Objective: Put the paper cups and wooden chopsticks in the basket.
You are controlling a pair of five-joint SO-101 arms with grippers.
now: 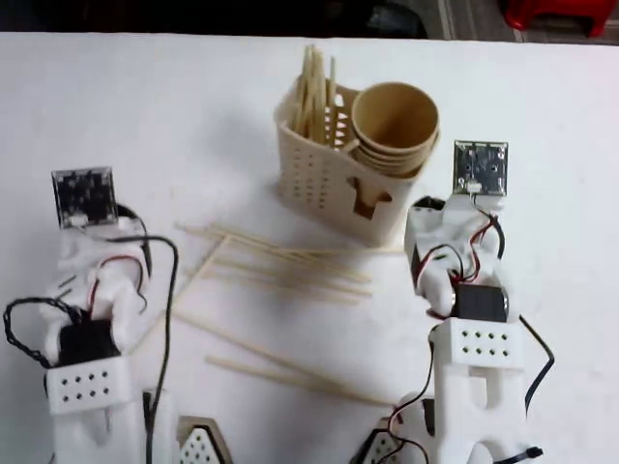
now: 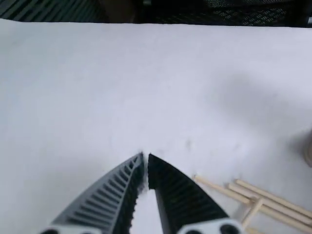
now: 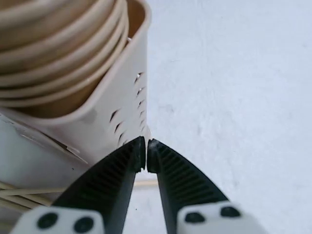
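White table (image 1: 193, 97) bears basket (image 1: 324, 188) and loose chopsticks (image 1: 280, 259)

1. Left arm (image 1: 89, 382): white shell, black motor block, looping red and black cables, 2 rows of holes behind the gripper.
2. Right arm (image 1: 479, 353): same white shell, black motor, red-black wiring.
3. Left gripper (image 2: 145, 163), right gripper (image 3: 146, 148): dark ribbed fingers, white bases, black screws.

Left gripper (image 2: 145, 159) stood low over the white table (image 2: 146, 83), jaws closed tip to tip with nothing between them. Several chopsticks (image 2: 273, 202) lay flat on the table just beside one finger, not touching it.
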